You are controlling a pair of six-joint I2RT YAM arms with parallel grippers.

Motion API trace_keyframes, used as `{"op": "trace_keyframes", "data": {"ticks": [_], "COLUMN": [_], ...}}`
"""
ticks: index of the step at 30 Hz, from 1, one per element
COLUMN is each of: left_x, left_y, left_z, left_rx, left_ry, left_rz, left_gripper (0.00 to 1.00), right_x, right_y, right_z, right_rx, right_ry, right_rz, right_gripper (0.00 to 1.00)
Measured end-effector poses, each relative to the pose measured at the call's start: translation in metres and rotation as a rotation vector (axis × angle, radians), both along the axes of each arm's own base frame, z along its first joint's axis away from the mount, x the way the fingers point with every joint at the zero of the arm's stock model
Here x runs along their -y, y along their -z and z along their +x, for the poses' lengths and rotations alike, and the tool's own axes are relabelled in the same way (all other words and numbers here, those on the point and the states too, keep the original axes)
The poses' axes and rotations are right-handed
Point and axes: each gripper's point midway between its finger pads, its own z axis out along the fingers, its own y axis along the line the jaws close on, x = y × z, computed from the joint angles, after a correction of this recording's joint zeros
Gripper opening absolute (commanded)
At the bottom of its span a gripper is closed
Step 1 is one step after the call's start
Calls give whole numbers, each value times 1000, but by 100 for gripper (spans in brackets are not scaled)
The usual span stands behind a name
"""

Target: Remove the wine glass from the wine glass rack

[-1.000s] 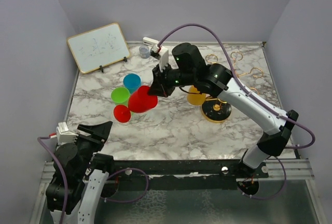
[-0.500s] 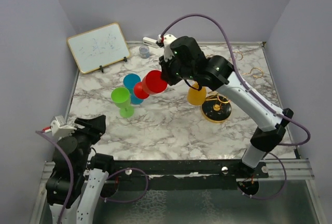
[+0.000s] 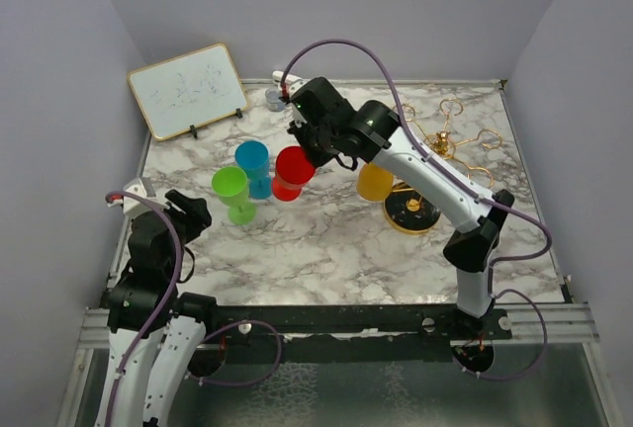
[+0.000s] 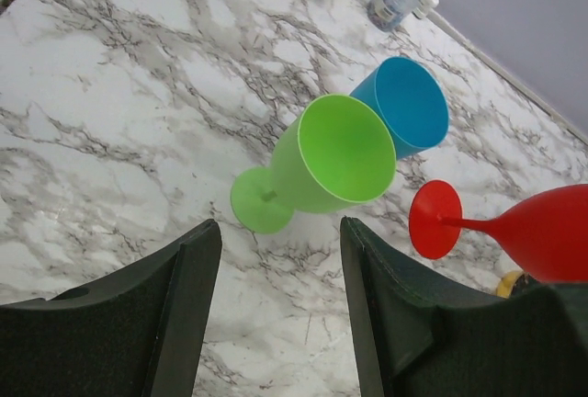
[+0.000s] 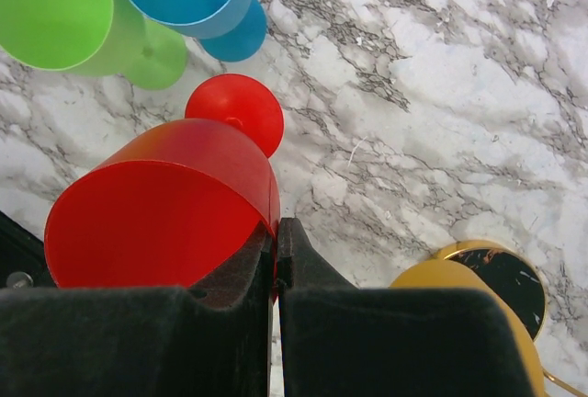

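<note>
My right gripper is shut on the rim of a red wine glass, one finger inside the bowl and one outside. The red glass is held bowl up, its foot low over the marble beside the blue glass; I cannot tell if it touches. It also shows in the left wrist view. The gold wire rack stands at the right on its round black base, with a yellow glass hanging from it. My left gripper is open and empty, near the front left.
A green glass and a blue glass stand upright left of the red one. A whiteboard leans at the back left. A small grey cup sits by the back wall. Walls close in on three sides.
My right arm has swung the red glass from lying sideways to bowl up and carried it back and right, next to the blue glass. My left arm has moved and turned.
</note>
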Motion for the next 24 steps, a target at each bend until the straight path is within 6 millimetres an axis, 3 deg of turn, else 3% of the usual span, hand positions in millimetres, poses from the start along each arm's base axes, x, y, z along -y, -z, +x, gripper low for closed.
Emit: {"op": "trace_keyframes", "data": {"ticks": [2, 9, 12, 16, 24], "left_x": [-2, -4, -5, -5, -5], "left_y": [2, -4, -8, -8, -9], "left_z": [3, 4, 3, 3, 4], "left_rx": [4, 47, 66, 65, 71], "left_ry": [-5, -9, -11, -11, -11], "left_rz": [18, 32, 31, 32, 31], "left_gripper": [57, 57, 57, 57, 57], "right_x": [-2, -15, -18, -22, -29], "right_y": [9, 74, 93, 99, 84], "right_z": [5, 30, 39, 50, 67], "right_rx": [-9, -84, -101, -97, -59], "right_ry": [4, 27, 36, 49, 62], "right_rz": [-16, -113, -134, -127, -57], "right_gripper": [1, 1, 2, 2, 8]}}
